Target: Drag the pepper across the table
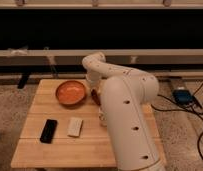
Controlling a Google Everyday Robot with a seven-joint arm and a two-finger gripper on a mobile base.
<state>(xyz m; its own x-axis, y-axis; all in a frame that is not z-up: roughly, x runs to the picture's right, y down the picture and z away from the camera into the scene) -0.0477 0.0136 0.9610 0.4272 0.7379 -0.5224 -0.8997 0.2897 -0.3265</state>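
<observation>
The light wooden table (pixel 55 150) fills the lower left of the camera view. A small dark red pepper (pixel 95 96) lies on it just right of the orange bowl, partly covered by the arm. My gripper (pixel 94 90) reaches down from the bent white arm and sits right at the pepper, close to the bowl's right rim. The bulky white arm hides most of the table's right side.
A round orange bowl (pixel 71 92) stands at the back left of the table. A black flat object (pixel 49 130) and a white rectangular object (pixel 75 126) lie at the front left. A small white bottle (pixel 101 118) peeks out beside the arm. Cables and a blue device (pixel 182 95) lie on the floor to the right.
</observation>
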